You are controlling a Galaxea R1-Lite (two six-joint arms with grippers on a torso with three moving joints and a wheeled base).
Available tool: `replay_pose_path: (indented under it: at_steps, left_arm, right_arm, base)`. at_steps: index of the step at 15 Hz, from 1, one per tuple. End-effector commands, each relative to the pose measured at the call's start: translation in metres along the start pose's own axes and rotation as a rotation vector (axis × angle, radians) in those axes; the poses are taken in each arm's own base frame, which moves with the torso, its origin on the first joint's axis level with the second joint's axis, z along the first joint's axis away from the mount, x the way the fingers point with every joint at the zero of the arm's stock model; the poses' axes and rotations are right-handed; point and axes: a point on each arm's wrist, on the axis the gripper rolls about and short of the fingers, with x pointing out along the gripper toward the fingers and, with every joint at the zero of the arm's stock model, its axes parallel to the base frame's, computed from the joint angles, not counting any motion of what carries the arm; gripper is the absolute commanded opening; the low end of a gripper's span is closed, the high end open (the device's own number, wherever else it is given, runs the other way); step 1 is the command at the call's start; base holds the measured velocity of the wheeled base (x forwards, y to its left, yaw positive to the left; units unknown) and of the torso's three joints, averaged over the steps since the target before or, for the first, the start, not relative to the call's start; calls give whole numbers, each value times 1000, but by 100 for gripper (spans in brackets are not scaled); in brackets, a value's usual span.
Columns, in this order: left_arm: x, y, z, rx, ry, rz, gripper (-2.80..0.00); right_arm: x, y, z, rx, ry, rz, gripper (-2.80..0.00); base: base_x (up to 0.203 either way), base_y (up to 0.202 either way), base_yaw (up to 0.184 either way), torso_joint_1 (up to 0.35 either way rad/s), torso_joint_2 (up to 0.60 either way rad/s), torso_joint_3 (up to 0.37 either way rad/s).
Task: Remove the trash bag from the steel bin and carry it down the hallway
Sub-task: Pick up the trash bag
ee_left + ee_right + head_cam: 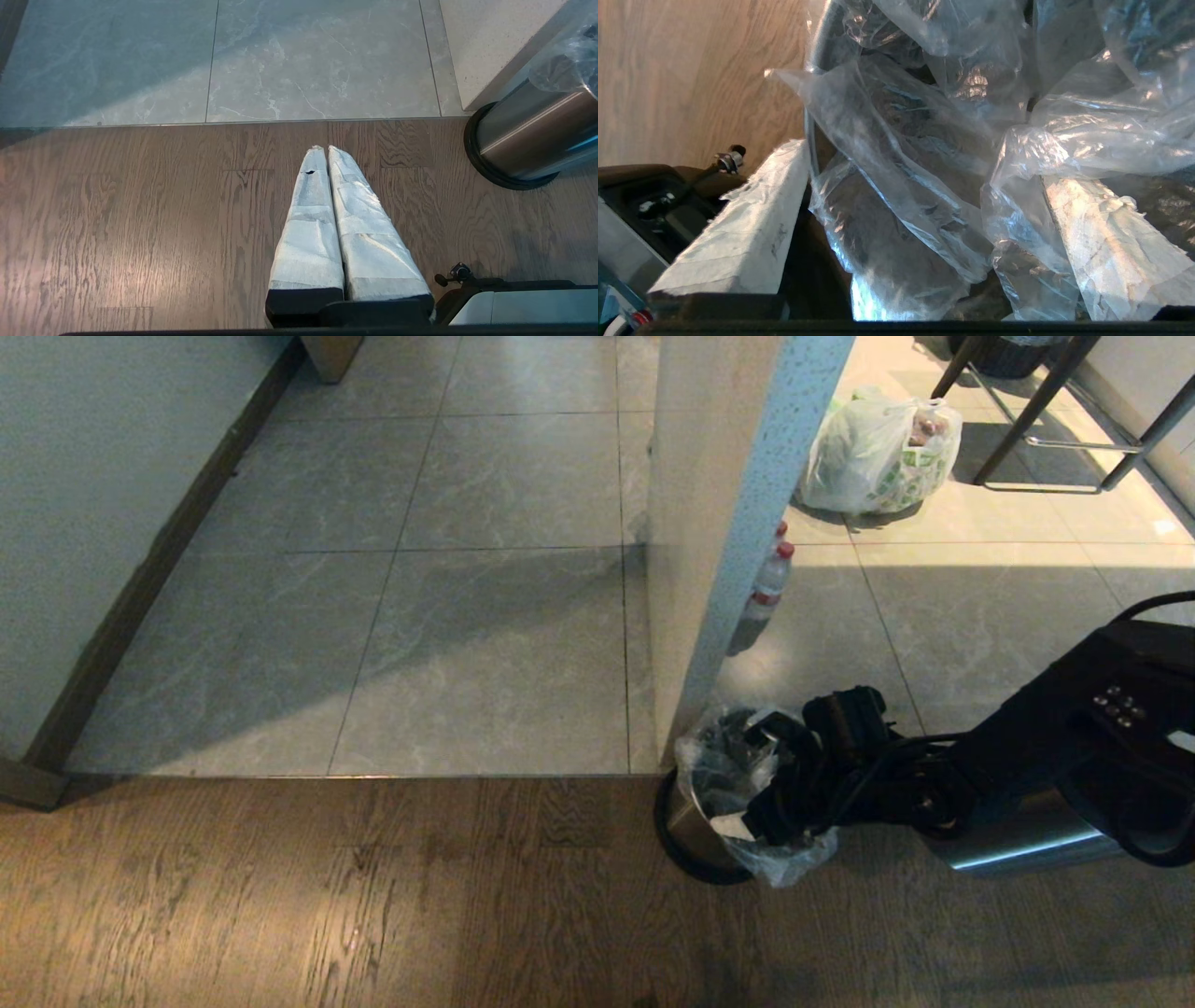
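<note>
Right now my right gripper is spread wide at the steel bin's mouth, jaws released, nothing pinched. One finger sits outside the bin's rim, the other inside among the folds, so the trash bag lies straight ahead between them, loose film bunched over the rim. The bag is not lifted, in the bin. My left gripper hangs clenched over the wood floor, well apart from the bin; the right is nearer.

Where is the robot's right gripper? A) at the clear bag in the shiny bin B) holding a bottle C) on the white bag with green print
A: the right gripper sits open at the trash bag in the steel bin.
</note>
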Motion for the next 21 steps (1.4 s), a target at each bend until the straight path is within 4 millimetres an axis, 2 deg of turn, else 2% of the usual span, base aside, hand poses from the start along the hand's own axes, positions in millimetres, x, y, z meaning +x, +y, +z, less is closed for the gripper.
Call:
replay_pose_path:
  at_steps: [1,3,6,13,18,21]
  left_arm:
    - [0,0,0,0,-1,1,-280]
    - [0,0,0,0,0,1,-280]
    - [0,0,0,0,-1,1,-280]
    - [0,0,0,0,0,1,-280]
    - [0,0,0,0,-1,1,-280]
    - [0,0,0,0,0,1,-280]
  right_arm:
    - [11,-2,-3,-1,3,3,0]
    - [17,-5,-2,-6,-16,-4,0]
    - [15,-6,0,-2,-15,-7,0]
    - [-15,-15,1,56,41,-17,0]
    - [-24,-14,7,87,19,-21,0]
    - [-22,-16,5,82,7,-28,0]
  base:
    - [0,0,0,0,0,0]
    - [0,0,0,0,0,0]
    - [0,0,0,0,0,0]
    - [0,0,0,0,0,0]
    - [0,0,0,0,0,0]
    - [0,0,0,0,0,0]
